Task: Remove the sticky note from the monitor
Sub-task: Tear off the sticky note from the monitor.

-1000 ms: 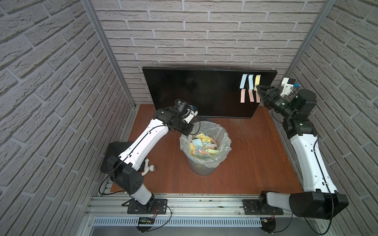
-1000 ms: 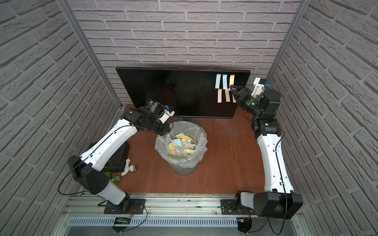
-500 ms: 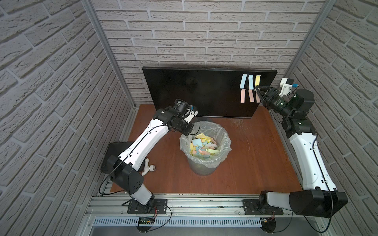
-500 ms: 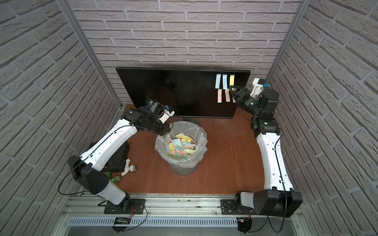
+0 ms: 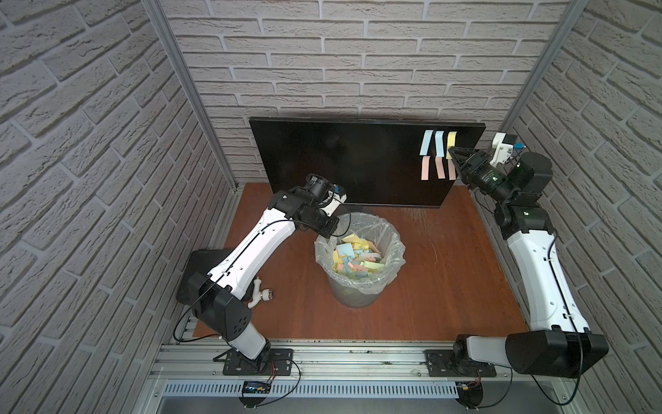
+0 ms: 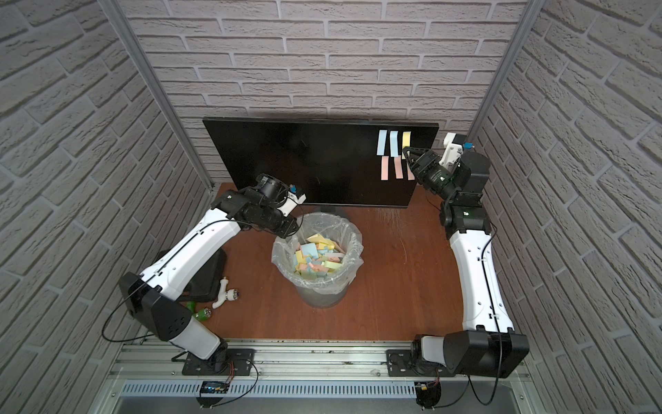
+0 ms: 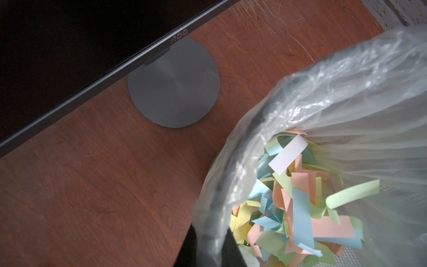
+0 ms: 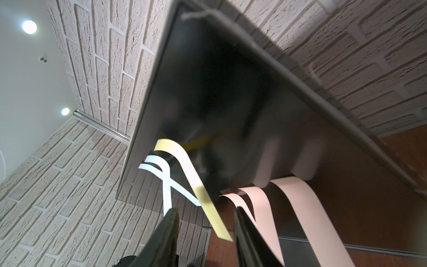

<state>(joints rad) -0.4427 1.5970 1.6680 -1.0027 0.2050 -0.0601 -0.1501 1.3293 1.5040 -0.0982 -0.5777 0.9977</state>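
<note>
Right wrist view is showing you the yellow sticky note [image 8: 191, 175] curling off the monitor [image 8: 231, 92], with its loose end hanging between the jaws of your right gripper [image 8: 205, 209]. The jaws are standing apart and are not pinching it.

In both top views the note is sitting in the top row, near the screen's right edge. Six notes are sticking there. Two blue notes [image 5: 426, 141] and the yellow one are on top, and three pink notes [image 5: 425, 167] are below.

The monitor is standing at the back of a brown wooden table [image 5: 447, 269]. Grey brick walls [image 5: 358, 53] are closing in three sides.

One bin [image 5: 394, 243] with a clear bag [image 5: 361, 218] is standing in front of the screen, full of coloured paper strips [image 5: 353, 256]. Your left gripper [image 5: 327, 231] is clamping tight on the bin's rim.

One white tap piece [image 5: 259, 294] and one black slab [image 5: 200, 261] are lying at the table's left side.
</note>
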